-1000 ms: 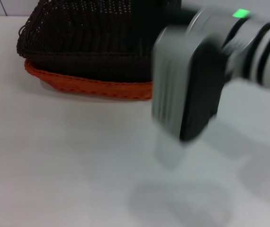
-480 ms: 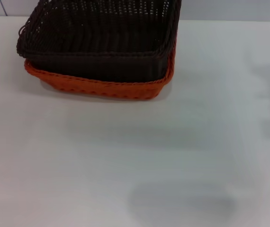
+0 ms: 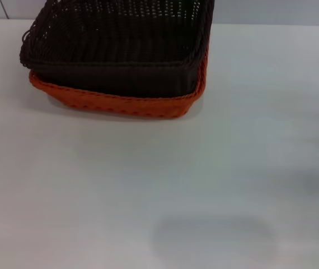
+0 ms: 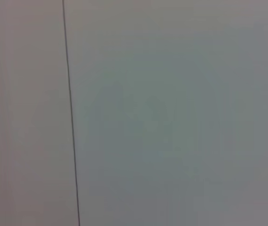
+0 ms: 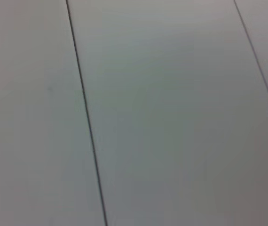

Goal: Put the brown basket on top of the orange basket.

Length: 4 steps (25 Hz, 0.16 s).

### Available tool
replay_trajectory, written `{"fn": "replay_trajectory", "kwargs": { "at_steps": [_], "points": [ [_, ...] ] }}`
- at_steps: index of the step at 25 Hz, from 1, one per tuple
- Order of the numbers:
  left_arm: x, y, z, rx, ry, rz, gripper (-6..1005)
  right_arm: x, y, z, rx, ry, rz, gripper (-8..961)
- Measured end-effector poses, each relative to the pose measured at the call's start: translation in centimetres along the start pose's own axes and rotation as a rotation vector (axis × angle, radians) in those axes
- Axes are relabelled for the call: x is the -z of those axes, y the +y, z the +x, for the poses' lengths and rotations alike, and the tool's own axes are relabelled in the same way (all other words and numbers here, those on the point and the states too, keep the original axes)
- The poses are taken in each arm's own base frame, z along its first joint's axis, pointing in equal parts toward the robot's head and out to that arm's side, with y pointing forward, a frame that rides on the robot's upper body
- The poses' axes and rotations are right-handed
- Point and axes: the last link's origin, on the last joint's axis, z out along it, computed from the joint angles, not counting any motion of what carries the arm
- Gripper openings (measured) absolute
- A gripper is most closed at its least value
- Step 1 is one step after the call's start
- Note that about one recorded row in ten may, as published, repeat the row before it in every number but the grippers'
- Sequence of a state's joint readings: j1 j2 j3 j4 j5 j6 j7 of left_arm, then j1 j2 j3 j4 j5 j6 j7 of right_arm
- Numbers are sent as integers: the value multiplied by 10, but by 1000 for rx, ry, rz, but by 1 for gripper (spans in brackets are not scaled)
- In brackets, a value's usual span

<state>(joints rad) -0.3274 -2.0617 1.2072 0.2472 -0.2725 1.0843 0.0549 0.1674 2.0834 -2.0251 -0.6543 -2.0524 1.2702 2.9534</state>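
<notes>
While the rectangular, near-black brown woven basket [image 3: 115,42] sits nested inside the rectangular bright orange woven basket [image 3: 120,103], the pair rests at the far edge of the pale counter [image 3: 165,185], toward its left corner. Only the orange braided rim shows beneath the dark one, along the near and right sides. Neither claw is anywhere in sight, and both wrist views show only plain pale panels with thin dark seams.

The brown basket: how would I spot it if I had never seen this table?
Look at the far left part of the white table in the head view. Two woven baskets are stacked there, and the brown basket is the upper one, nested inside the orange basket. It is almost black with open-weave sides, while only a bright orange rim shows beneath it.
</notes>
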Motion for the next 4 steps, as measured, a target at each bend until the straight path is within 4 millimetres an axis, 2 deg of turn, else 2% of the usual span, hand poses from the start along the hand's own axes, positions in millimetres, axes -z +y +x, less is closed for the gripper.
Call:
{"fn": "replay_trajectory", "kwargs": {
  "at_steps": [4],
  "points": [
    [1, -2, 3, 2, 26, 8, 800, 2, -2, 1, 1, 2, 9, 776]
  ]
}}
